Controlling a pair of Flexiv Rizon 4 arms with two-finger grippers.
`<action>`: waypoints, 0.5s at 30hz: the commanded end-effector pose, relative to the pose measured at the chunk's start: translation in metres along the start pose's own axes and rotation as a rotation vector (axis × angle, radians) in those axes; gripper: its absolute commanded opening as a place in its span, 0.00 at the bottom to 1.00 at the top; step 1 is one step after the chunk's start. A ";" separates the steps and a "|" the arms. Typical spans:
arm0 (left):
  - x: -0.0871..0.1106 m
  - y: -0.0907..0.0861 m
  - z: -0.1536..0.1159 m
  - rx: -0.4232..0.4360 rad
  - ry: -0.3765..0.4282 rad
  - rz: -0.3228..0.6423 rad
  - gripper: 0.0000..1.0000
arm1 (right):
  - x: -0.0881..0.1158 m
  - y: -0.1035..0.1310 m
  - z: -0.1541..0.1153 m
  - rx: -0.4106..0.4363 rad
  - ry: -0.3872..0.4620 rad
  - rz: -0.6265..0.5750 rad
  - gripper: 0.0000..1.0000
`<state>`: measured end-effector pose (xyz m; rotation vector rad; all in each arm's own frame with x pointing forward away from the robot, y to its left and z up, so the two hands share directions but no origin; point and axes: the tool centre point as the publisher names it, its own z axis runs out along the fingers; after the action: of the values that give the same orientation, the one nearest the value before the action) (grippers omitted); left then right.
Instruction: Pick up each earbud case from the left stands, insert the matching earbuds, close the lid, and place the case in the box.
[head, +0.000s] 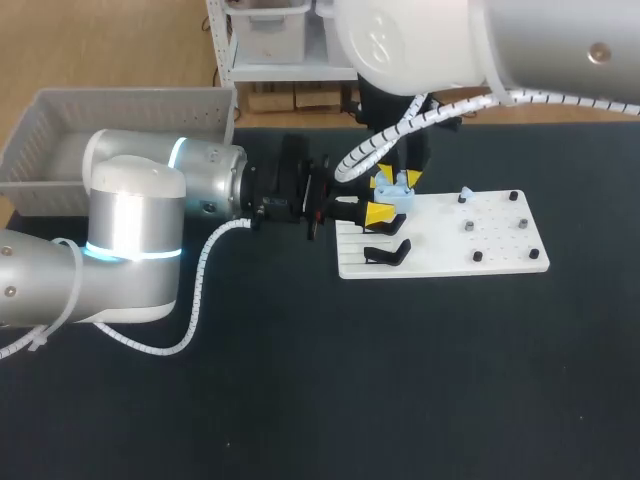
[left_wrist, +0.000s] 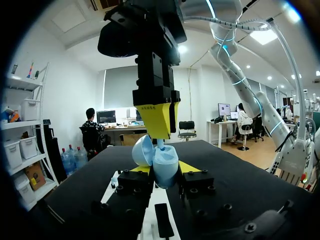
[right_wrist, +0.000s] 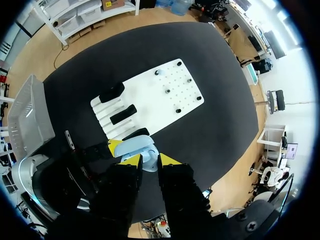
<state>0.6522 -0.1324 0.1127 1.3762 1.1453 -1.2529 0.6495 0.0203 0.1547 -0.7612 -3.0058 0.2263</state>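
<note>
A light blue earbud case (head: 396, 191) with its lid up sits between the yellow tips of my left gripper (head: 385, 198), which is shut on it above the back-left part of the white board (head: 490, 240). In the left wrist view the case (left_wrist: 164, 164) fills my left gripper (left_wrist: 162, 171). My right gripper (left_wrist: 158, 131) comes down from above, shut on a small light blue earbud (left_wrist: 160, 145) at the case's opening. From the right wrist view the case (right_wrist: 134, 147) lies just under my right gripper (right_wrist: 149, 161). Another earbud (head: 465, 192) stands on a board peg.
Black case stands (head: 386, 252) line the board's left side, and small dark pegs (head: 478, 257) dot its right half. A grey basket (head: 60, 120) stands at the table's back left, behind my left arm. The board (right_wrist: 165, 105) is also in the right wrist view.
</note>
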 end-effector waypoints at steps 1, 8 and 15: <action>0.000 0.001 0.000 0.003 0.001 -0.001 0.00 | 0.001 -0.002 0.003 -0.002 -0.001 0.004 0.00; 0.000 0.001 0.000 0.003 0.001 -0.001 0.00 | 0.002 -0.001 0.005 -0.004 -0.003 0.003 0.00; 0.000 0.001 0.000 0.003 0.001 -0.001 0.00 | 0.002 0.001 0.009 -0.010 0.003 0.000 0.00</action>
<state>0.6523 -0.1320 0.1125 1.3762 1.1458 -1.2526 0.6487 0.0215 0.1474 -0.7598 -3.0035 0.2169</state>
